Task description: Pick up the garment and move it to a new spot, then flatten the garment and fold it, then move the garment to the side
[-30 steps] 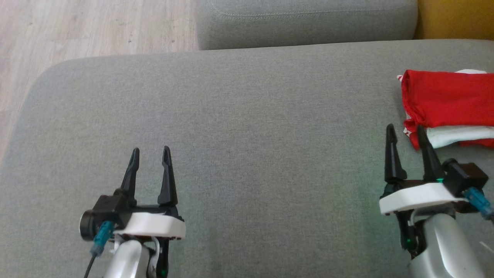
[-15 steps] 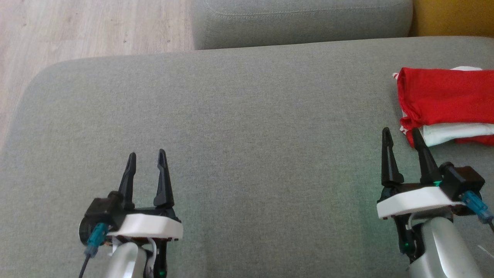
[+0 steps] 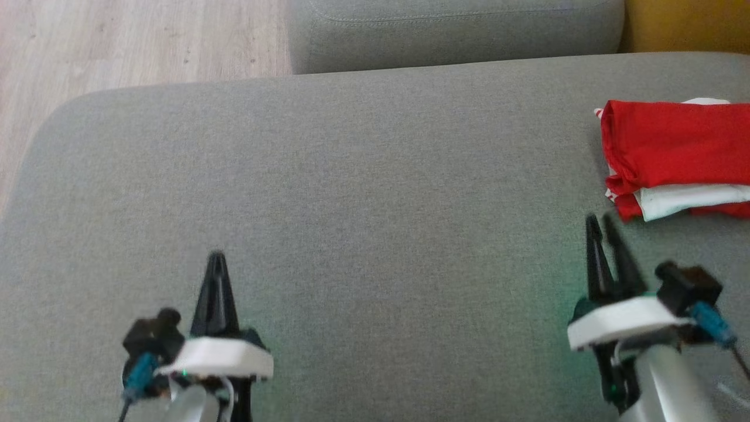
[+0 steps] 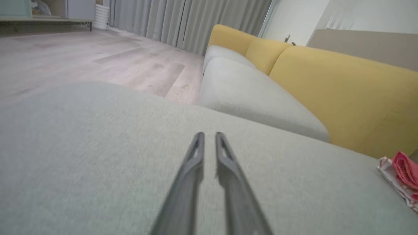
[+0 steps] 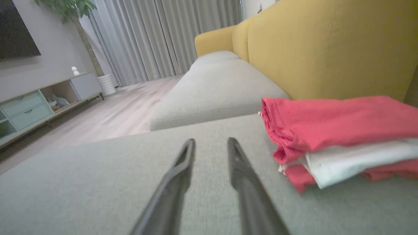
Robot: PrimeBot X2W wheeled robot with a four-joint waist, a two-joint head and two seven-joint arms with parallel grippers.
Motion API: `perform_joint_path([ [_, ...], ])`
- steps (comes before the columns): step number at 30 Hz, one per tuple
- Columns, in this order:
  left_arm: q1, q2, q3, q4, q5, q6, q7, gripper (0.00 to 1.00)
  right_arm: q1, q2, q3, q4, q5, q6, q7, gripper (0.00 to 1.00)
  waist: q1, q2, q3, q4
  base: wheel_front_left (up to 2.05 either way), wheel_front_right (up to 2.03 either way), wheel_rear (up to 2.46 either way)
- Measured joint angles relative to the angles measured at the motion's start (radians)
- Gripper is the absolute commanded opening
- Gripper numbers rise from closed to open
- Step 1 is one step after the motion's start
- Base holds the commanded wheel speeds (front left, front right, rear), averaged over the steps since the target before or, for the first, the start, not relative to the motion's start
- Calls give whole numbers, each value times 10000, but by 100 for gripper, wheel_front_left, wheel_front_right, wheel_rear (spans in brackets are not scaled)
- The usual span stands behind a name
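The garment (image 3: 674, 146) is a folded red and white stack lying at the far right of the grey seat cushion (image 3: 375, 176). In the right wrist view the garment (image 5: 333, 124) sits just right of my fingers, apart from them. My right gripper (image 3: 600, 221) hovers below and left of the stack, with its fingers close together, a narrow gap between them and nothing held; it appears again in its own wrist view (image 5: 210, 141). My left gripper (image 3: 217, 258) is over bare cushion at the lower left, shut and empty. In the left wrist view its fingers (image 4: 209, 134) are nearly touching and the garment (image 4: 400, 176) shows at the right edge.
A second grey cushion (image 3: 457, 29) lies beyond the back edge, with the yellow backrest (image 3: 685, 23) at the back right. Wooden floor (image 3: 117, 41) lies past the cushion's rounded left corner. Bare cushion stretches between the two grippers.
Both grippers have drawn back toward the bottom of the head view. The left fingers have shut and the right fingers have narrowed. The head view shifted slightly.
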Motion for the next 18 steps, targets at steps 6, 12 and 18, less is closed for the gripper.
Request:
perform_joint_path([
  [6, 476, -2, -15, 357, -370, -23, 134, 0, 498, 8, -31, 378, 426, 0, 127, 0, 0, 0, -30, 0, 0, 0, 0],
  [12, 469, -2, 104, 299, -926, -67, 301, 0, 468, 8, -82, 301, 1095, 0, 318, 0, 0, 0, -66, 3, 0, 0, 0],
  [18, 470, -2, 251, 232, -1476, -150, 460, 0, 469, 8, -132, 213, 1772, -2, 485, 0, 0, 0, -102, 6, 0, 0, 0],
])
